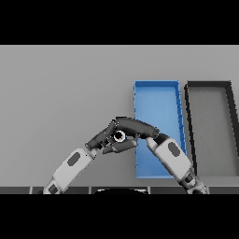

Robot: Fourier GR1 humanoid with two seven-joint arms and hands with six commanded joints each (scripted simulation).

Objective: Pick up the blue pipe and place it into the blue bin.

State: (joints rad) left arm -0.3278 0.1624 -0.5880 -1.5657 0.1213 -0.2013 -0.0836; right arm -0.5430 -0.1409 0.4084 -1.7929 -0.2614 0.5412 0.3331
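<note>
Both hands meeting just at nine o'clock of the blue bin (157, 95), right hand (136, 127) curled over left hand (103, 138). Blue pipe not discernible; only a small pale ring (119, 136) showing between them. Cannot tell either hand's grip. Black bin (208, 85) at three o'clock of the blue one.

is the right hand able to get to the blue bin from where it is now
Probably yes. The right hand hovers at the blue bin's left wall, its forearm already crossing the bin. Nothing blocks it, though the left hand crowds close, meeting it around a small pale object.
</note>
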